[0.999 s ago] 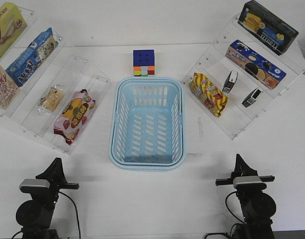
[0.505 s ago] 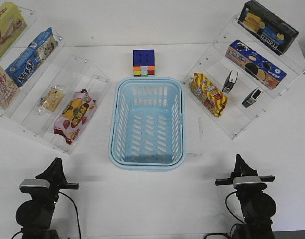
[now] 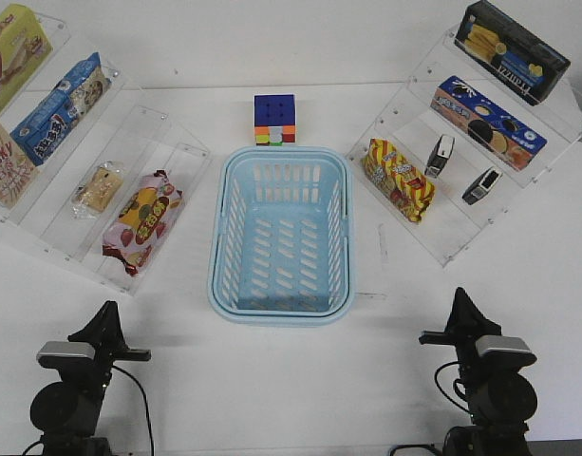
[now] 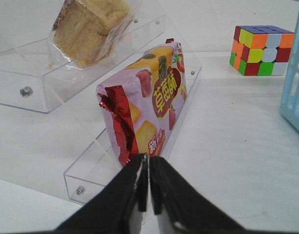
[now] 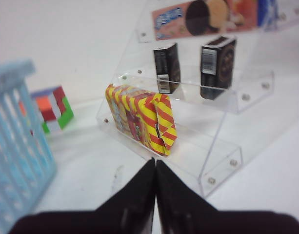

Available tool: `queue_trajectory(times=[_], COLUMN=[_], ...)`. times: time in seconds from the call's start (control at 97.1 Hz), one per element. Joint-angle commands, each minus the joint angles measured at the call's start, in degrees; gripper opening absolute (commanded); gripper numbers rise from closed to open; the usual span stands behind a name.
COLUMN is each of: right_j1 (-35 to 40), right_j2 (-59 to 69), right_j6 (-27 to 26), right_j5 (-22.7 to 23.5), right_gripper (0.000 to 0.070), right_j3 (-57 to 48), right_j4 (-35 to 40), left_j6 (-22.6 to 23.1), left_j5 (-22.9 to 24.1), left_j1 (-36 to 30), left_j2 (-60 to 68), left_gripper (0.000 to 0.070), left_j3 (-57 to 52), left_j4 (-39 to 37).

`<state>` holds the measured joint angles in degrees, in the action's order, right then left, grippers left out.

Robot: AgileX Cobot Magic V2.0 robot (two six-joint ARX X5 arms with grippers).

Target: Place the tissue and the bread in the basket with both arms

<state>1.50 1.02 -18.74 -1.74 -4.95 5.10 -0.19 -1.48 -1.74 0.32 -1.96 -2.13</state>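
Note:
The light-blue basket (image 3: pixel 282 296) stands empty in the middle of the table. The bread (image 3: pixel 96 187), tan in clear wrap, lies on the left acrylic shelf; it also shows in the left wrist view (image 4: pixel 90 27). Two near-identical small black-and-white packs (image 3: pixel 441 155) (image 3: pixel 479 185) stand on the right shelf, also in the right wrist view (image 5: pixel 167 68) (image 5: pixel 217 66); I cannot tell which is the tissue. My left gripper (image 3: pixel 107 313) (image 4: pixel 149 158) is shut and empty, low near the front left. My right gripper (image 3: pixel 459 302) (image 5: pixel 155 163) is shut and empty at the front right.
A long red-pink fruit packet (image 3: pixel 141 219) (image 4: pixel 149 102) lies on the lowest left shelf, just ahead of the left gripper. A yellow-red striped packet (image 3: pixel 399 179) (image 5: pixel 142 119) lies on the lowest right shelf. A Rubik's cube (image 3: pixel 274 120) sits behind the basket. Snack boxes fill the upper shelves.
My right arm has shifted a little to the right and turned slightly. The left arm and all objects have not moved.

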Motion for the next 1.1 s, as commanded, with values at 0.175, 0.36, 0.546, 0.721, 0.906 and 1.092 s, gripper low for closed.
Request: queue_trajectory(times=[0.175, 0.36, 0.546, 0.721, 0.906, 1.092], right_j1=[0.0, 0.0, -0.2, -1.6, -4.0, -6.1], right_j2=[20.3, 39.8, 56.3, 68.8, 77.7, 82.6], right_j6=[-4.0, 2.4, 5.9, 7.8, 8.1, 8.1], right_j5=[-4.7, -4.3, -8.0, -10.4, -10.6, -10.3], right_gripper=[0.0000, 0.0392, 0.0419, 0.0419, 0.0419, 0.0419], right_j3=[-19.1, -32.8, -44.8, -53.7, -59.4, -61.1], right_j4=[9.4, 10.8, 11.3, 11.3, 11.2, 9.7], left_j6=[-0.4, -0.4, -0.4, -0.4, -0.4, -0.4], left_j5=[0.0, 0.0, 0.0, 0.0, 0.0, 0.0], left_j1=[0.1, 0.1, 0.1, 0.1, 0.1, 0.1], left_j2=[-0.1, -0.1, -0.1, -0.1, -0.1, -0.1], left_gripper=[0.0001, 0.0001, 0.0001, 0.0001, 0.0001, 0.0001], left_j3=[1.2, 1.2, 1.2, 1.2, 1.2, 1.2], left_j4=[-0.6, -0.6, -0.6, -0.6, -0.6, -0.6])
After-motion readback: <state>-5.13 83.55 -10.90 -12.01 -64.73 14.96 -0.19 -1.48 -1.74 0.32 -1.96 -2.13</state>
